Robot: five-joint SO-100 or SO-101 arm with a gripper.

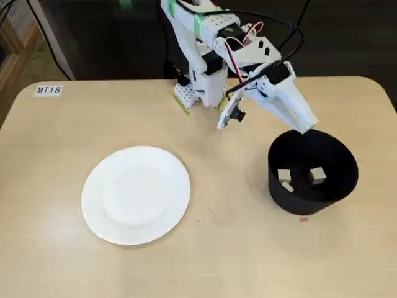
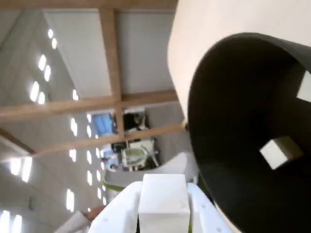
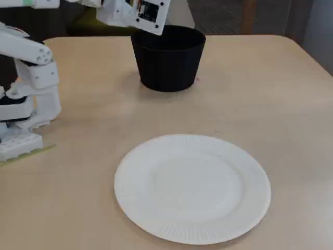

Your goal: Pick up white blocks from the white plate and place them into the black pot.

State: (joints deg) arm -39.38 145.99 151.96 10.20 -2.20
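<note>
A small off-white cube sits clamped between the two white fingers of the gripper, as the wrist view shows from close up: the block fills the gap between the fingers and its pale faces are lit from above. In that same view the matte black cylindrical pot looms just beside the held block, its dark inside open to the camera, with one more off-white cube lying on its floor and the corner of another at the right edge of the picture.

In a fixed view from above, the gripper hangs over the back rim of the black pot, which stands on the right side of the pale wooden table. Two cubes rest apart on the pot's floor, one towards the left and one towards the right; a third may lie just below the left one, but it is too small to tell.

The round white paper plate with its finely ribbed rim lies well apart from the pot, on the left of the table in this view, and its face is bare. The other fixed view shows the same plate in the foreground, the pot behind it, and the white arm rising from its base at the left.

A small white label reading MT18 is stuck near the table's far left corner.
</note>
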